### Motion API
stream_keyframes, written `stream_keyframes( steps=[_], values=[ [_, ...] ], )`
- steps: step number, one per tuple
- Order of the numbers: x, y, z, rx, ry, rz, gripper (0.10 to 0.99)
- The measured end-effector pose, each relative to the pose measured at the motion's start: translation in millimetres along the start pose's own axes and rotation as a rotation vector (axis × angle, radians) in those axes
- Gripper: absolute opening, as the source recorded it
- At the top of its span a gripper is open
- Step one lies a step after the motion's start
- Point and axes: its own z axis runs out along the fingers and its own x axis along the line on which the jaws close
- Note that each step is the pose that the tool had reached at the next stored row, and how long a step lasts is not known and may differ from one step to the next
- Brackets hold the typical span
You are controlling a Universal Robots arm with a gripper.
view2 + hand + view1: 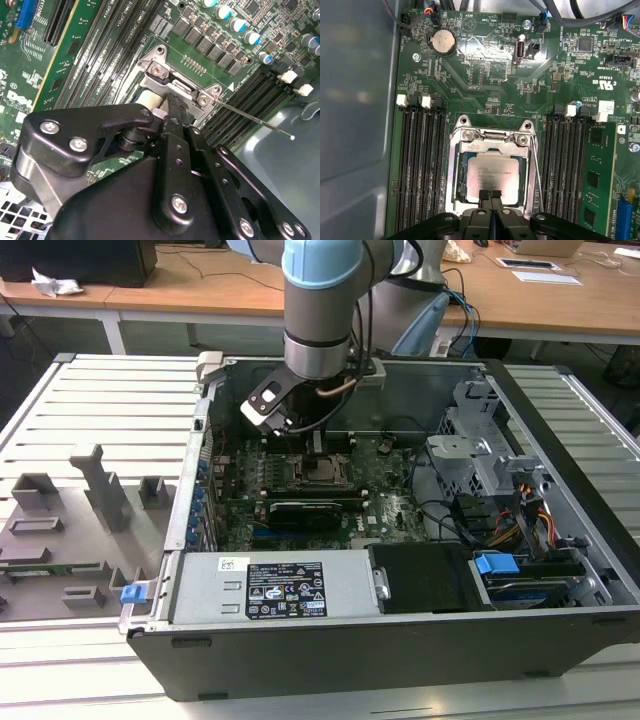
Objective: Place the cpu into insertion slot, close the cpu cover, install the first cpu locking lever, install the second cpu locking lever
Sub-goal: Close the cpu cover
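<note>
Exterior view: my gripper (316,445) hangs low inside the computer case (400,640), right over the cpu (322,472) on the green board (385,510).

Second wrist view: my fingertips are pressed together with nothing between them, tip down on the cpu cover (172,86). A locking lever (255,120) sticks up free.

First wrist view: the cpu is seated in the insertion slot (462,180), and the cover looks down around it.

My read: the cover step is in hand and the levers are unlatched. The next move calls for catching that thin rod cleanly.
</note>
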Motion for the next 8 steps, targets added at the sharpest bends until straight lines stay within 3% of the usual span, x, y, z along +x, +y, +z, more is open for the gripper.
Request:
stream_keyframes(
  steps=[8],
  values=[
    [-0.2, -0.2, 5.1, 0.0, -0.0004, 0.0, 0.106]
  ],
)
